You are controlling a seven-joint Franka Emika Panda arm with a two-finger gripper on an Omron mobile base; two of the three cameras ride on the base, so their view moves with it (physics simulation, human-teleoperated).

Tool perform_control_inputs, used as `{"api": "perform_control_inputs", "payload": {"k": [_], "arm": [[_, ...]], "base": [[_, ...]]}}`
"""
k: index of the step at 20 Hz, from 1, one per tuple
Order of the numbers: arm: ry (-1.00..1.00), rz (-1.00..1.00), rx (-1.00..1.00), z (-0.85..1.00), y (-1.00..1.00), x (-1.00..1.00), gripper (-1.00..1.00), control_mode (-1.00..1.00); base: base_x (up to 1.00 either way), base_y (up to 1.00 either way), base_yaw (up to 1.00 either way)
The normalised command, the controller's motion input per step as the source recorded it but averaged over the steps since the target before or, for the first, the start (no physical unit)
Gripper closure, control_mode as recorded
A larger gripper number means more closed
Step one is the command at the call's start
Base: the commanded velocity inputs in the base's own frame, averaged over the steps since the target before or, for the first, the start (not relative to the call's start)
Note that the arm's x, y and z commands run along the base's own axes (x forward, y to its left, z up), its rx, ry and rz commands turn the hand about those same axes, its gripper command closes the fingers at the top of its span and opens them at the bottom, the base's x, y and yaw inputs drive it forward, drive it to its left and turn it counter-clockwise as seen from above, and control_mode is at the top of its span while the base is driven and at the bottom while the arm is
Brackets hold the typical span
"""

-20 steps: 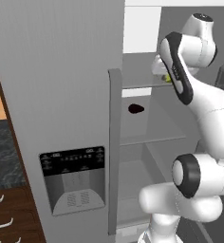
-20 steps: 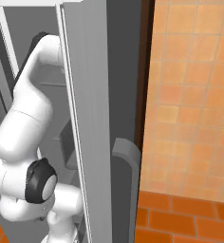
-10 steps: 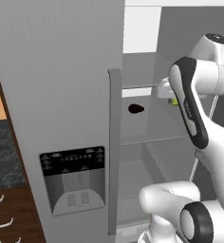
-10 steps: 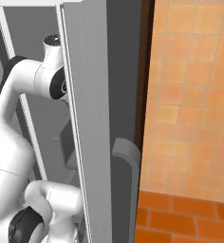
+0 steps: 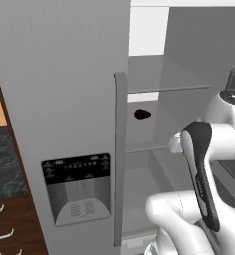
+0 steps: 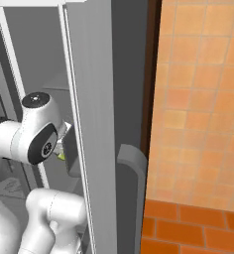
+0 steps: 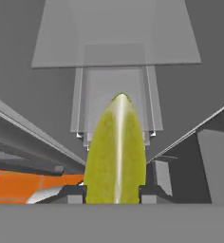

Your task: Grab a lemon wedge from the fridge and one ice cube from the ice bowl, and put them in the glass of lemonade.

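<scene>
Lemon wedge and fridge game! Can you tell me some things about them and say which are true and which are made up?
1. The end effector is shut on the lemon wedge. True.
2. The lemon wedge is bright red. False: it is yellow-green.
3. A dark oval lump lies on a shelf inside the fridge. True.
4. The fridge's right door is shut. False: it stands open, so the shelves show.
5. The dispenser is on the left door. True.

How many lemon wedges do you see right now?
1: the lemon wedge sits clamped between the fingers, outside the fridge shelves. Others may be hidden inside.
</scene>
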Motion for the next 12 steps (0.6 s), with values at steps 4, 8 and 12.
{"api": "perform_control_inputs", "payload": {"k": [4, 8, 12], "arm": [[0.00, 0.00, 0.00, 0.00, 0.00, -0.45, 1.00, -1.00], [-0.03, 0.00, 0.00, 0.00, 0.00, -0.62, 1.00, -1.00], [-0.02, 0.01, 0.00, 0.00, 0.02, -0.25, 1.00, 1.00]], "base": [[0.00, 0.00, 0.00], [0.00, 0.00, 0.00], [-0.61, 0.50, 0.00]]}}
